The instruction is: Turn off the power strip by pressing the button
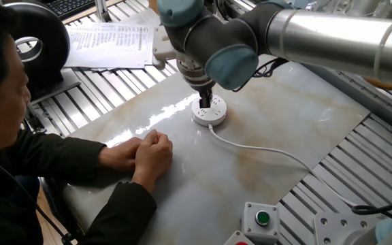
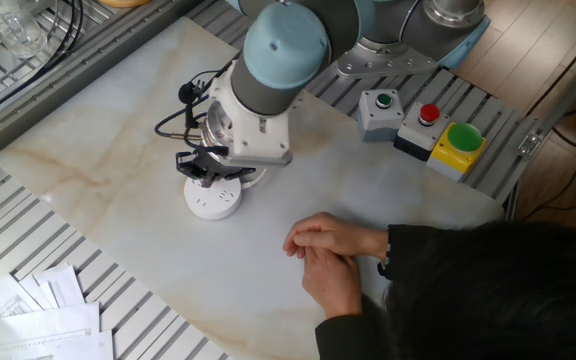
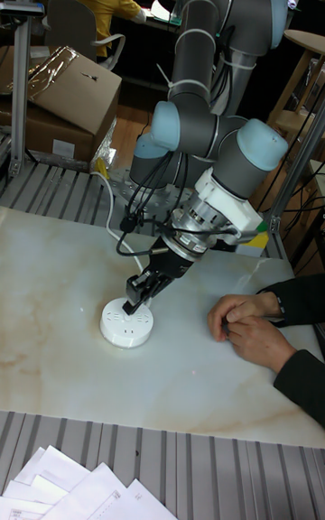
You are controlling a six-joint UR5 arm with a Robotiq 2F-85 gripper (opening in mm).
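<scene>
On the marble desk (image 2: 118,130) lies the round white power strip (image 3: 125,324), its cord (image 1: 264,150) trailing away; the tool (image 3: 134,305) tips down onto its face, fingers' state impossible to tell; a person's clasped hands (image 2: 326,255) rest nearby.

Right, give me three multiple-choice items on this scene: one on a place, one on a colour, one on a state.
1. Where does the power strip lie?
A. on the marble slab
B. on the papers
C. in the person's hands

2. What colour is the round button on the grey box?
A. blue
B. green
C. white

3. How are the person's hands?
A. clasped on the slab
B. holding the cord
C. raised in the air

Answers: 1 A, the strip sits on the slab under the gripper. 2 B, the cap is green. 3 A, both hands rest together, apart from the cord.
</scene>
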